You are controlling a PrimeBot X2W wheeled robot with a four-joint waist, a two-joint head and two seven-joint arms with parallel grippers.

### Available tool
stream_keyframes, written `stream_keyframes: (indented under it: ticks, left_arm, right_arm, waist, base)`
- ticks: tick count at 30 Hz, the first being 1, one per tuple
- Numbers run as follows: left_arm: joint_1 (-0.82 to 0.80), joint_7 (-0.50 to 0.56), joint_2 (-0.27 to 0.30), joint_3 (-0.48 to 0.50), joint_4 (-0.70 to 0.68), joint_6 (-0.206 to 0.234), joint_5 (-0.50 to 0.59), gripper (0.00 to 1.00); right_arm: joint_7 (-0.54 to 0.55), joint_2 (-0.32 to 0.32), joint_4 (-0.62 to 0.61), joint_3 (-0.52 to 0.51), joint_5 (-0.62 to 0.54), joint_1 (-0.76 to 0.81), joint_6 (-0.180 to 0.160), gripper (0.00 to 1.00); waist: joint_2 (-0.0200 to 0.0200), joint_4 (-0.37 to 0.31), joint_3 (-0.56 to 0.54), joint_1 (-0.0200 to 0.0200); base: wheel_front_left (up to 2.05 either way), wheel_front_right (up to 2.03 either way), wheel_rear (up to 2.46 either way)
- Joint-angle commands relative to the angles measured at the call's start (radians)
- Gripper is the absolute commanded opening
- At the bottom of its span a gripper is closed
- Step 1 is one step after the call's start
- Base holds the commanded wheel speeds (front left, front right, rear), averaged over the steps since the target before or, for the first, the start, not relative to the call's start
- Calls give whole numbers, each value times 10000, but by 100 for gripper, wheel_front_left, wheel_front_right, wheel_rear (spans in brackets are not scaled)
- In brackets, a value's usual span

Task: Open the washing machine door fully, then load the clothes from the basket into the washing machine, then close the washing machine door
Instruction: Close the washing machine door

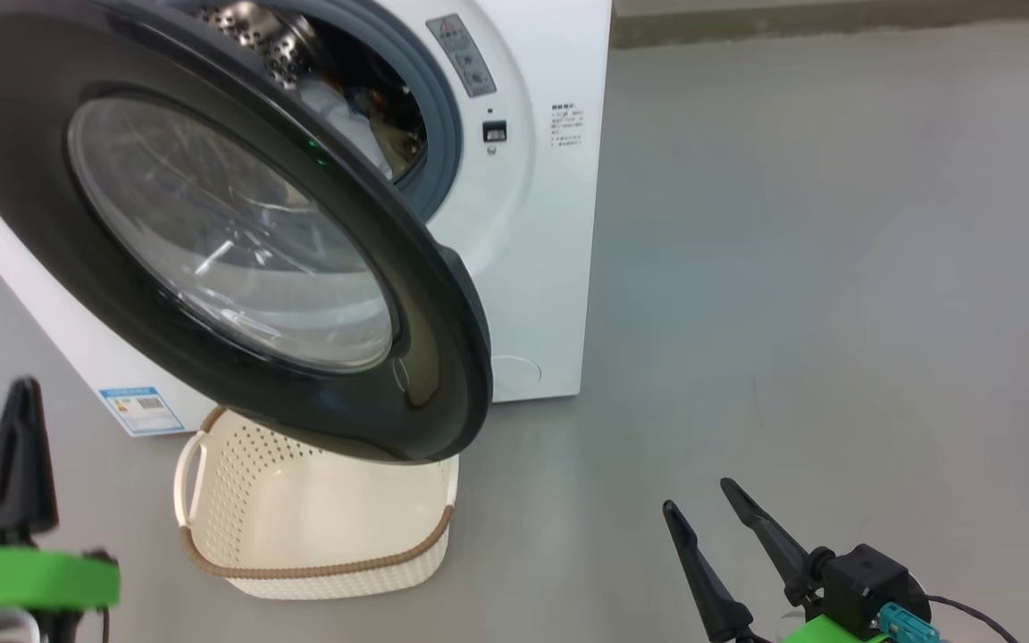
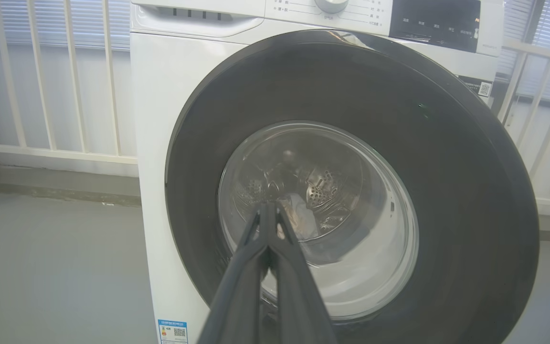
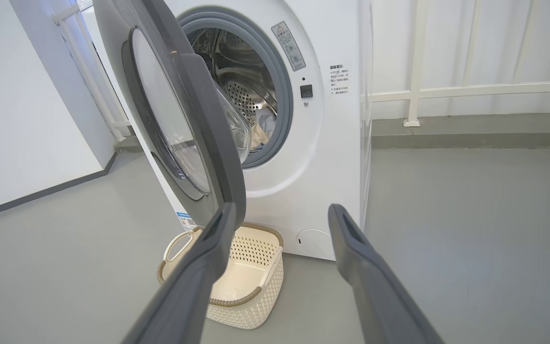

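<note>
The washing machine door point(image 1: 430, 304) stands partly swung out from the white washing machine point(image 1: 550, 268), its black rim and glass bowl facing me. Pale clothes point(image 1: 349, 121) lie inside the steel drum. The cream basket point(image 1: 318, 569) sits on the floor under the door and looks empty. My left gripper point(image 1: 23, 388) is shut at the lower left, holding nothing. In the left wrist view it point(image 2: 268, 206) points at the door point(image 2: 447, 167) glass from a short distance. My right gripper point(image 1: 698, 496) is open and empty at the lower right, apart from the door point(image 3: 208, 119) and basket point(image 3: 256, 310).
Grey floor spreads out to the right of the machine point(image 3: 332, 167). A white railing point(image 3: 447, 91) and a low kerb run behind it. A white wall point(image 3: 26, 119) stands off to the left in the right wrist view.
</note>
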Motion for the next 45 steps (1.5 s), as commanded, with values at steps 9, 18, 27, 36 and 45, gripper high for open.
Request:
stream_keyframes:
  ticks: [9,18,27,36,45]
  left_arm:
    - [1348,-60,-228,851,-911,149,1955,100]
    - [2364,-60,-1105,941,-1083,139,2686,100]
    - [2919,-60,-1891,1007,-1084,157,3235,100]
    - [2992,-60,-2153,1209,-1176,126,3534,100]
    - [3042,-60,-2367,1391,-1244,49,3629,100]
  right_arm:
    - [-120,75,-398,160,88,119,14,100]
    - [-120,82,-446,91,72,201,14,100]
    - [-120,102,-546,-55,11,233,14,100]
    - [-120,112,-587,-157,-44,245,14,100]
    - [-120,140,-597,-213,-65,263,14,100]
  waist:
    - [-1,15,-158,0]
    - [-1,2,-134,0]
    - [-1,-135,-127,0]
    - [-1,-194,-94,0]
    - [-1,-172,-69,0]
  base:
    - [0,0,0]
    - [0,0,0]
    - [0,0,0]
    - [0,0,0]
    - [0,0,0]
